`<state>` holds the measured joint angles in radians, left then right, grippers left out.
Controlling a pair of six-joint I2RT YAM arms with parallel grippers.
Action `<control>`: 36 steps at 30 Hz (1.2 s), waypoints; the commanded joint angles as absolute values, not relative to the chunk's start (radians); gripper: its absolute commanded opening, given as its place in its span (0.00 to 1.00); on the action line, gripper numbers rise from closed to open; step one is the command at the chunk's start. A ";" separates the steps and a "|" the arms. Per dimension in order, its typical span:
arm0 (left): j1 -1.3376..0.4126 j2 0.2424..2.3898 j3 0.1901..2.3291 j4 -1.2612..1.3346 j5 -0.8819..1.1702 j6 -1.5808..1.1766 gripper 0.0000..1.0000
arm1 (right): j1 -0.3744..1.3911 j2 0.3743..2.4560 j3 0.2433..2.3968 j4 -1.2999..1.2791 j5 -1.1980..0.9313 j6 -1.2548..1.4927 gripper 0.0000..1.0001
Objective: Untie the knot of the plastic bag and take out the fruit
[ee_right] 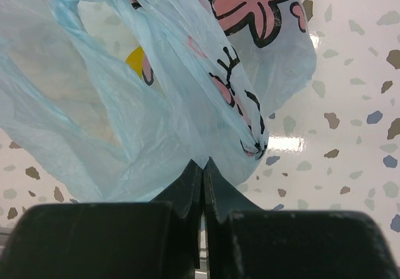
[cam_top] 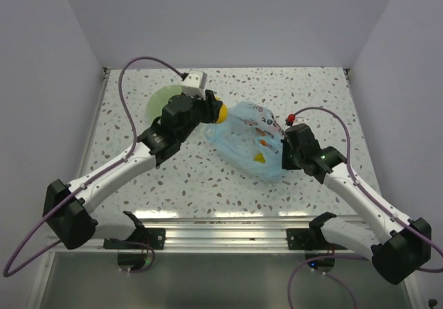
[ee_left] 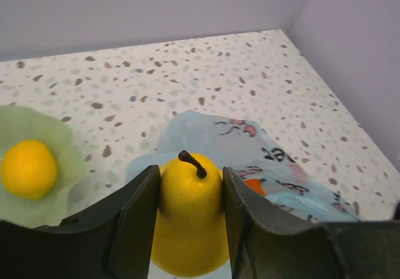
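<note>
The light-blue plastic bag [cam_top: 250, 139] lies open on the table's middle; it also shows in the left wrist view [ee_left: 275, 166] and in the right wrist view [ee_right: 156, 104]. No knot shows. My left gripper [cam_top: 217, 109] is shut on a yellow pear [ee_left: 189, 213], held above the bag's left edge. The pear shows in the top view [cam_top: 219, 111]. My right gripper [ee_right: 203, 165] is shut on the bag's film at its near right edge [cam_top: 284, 158]. An orange piece [ee_left: 255, 186] and a yellow piece [ee_right: 135, 60] show inside the bag.
A pale green wavy-rimmed bowl [cam_top: 160, 101] stands at the back left, partly under my left arm. In the left wrist view the bowl [ee_left: 59, 138] holds a round yellow-orange fruit [ee_left: 28, 168]. White walls enclose the table on three sides.
</note>
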<state>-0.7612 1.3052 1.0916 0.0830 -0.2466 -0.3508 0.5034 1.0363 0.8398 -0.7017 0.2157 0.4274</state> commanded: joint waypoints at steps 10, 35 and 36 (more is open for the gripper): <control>-0.378 1.469 1.161 0.020 -0.380 -0.373 0.00 | 0.499 0.974 0.825 -0.667 0.164 0.393 0.00; -0.259 1.671 1.003 0.233 -0.416 -0.425 0.72 | 0.500 0.959 0.828 -0.684 0.176 0.380 0.00; -0.259 1.654 0.988 0.224 -0.407 -0.431 0.79 | 0.500 0.960 0.822 -0.681 0.178 0.382 0.00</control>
<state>-0.2626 1.7470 1.0111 0.1699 -0.4034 -0.4088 0.5034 0.9783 0.8284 -0.6918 0.1654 0.3985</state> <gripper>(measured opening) 0.760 0.010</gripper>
